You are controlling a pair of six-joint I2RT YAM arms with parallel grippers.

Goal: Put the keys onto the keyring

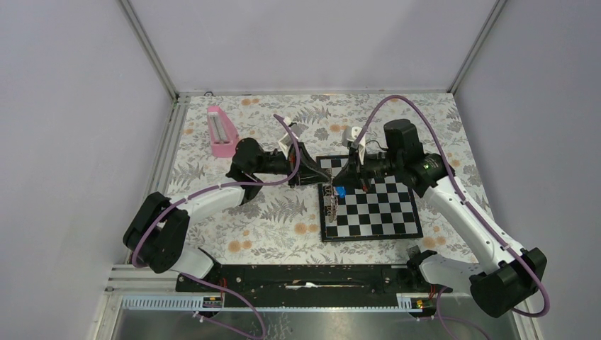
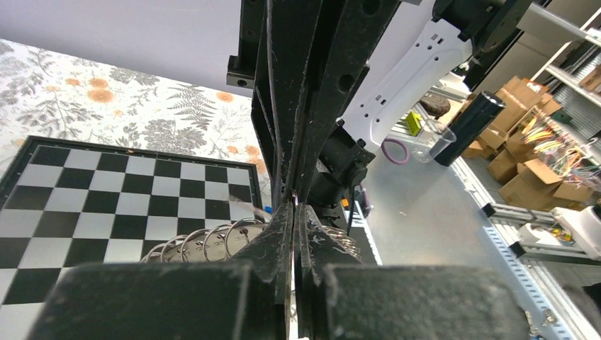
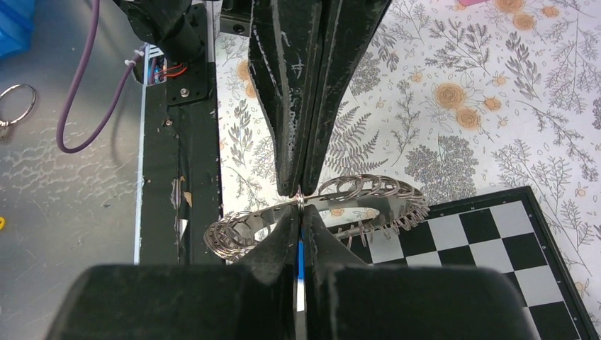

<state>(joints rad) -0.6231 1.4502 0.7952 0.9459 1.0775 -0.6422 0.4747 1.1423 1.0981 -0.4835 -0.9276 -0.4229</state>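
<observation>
Right tool [image 3: 299, 221]: closed to a hairline slit, pinching a small wire ring of the keyring, the key's blue plastic head hanging below the tips, seen only as a thin blue sliver. Left tool [image 2: 295, 212], tip to tip with it: likewise pressed shut, pinching the band of the keyring [image 3: 368, 190]. Both pieces up between the 2 tools, at the left edge of the chessboard [image 1: 375, 209].

Key: probably light and stiff, with slick plastic. Best gripped flat across the head, leaving the blade free.

Keyring: likely springy and awkward, a loop of many small bright wire coils, prone to flex or swivel. Better pinched on the band, close to the threading spot.

Beyond, glossy black-and-white squares on a floral-printed desk [image 1: 269, 219].
</observation>
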